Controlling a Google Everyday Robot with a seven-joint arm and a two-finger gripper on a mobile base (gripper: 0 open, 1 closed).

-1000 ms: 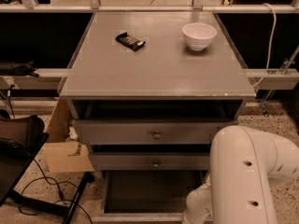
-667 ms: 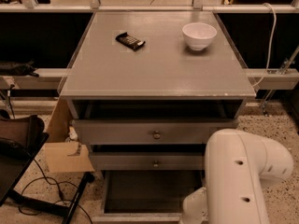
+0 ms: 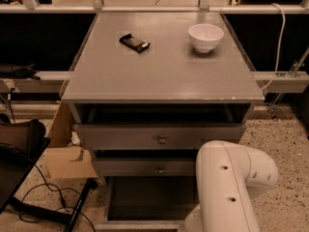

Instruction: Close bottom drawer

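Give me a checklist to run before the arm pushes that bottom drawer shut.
1. Bottom drawer open: ok.
2. Drawer interior free of items: cannot tell; the arm hides its right part.
3. Gripper at the drawer front: cannot tell; it is out of view, below the arm.
4. Cardboard box clear of the drawer's path: ok, off to its left.
5. Bowl away from the cabinet top edge: ok.

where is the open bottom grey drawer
The bottom drawer is bottom centre, pulled out under the middle grey drawer, left of the white arm; gripper unseen.
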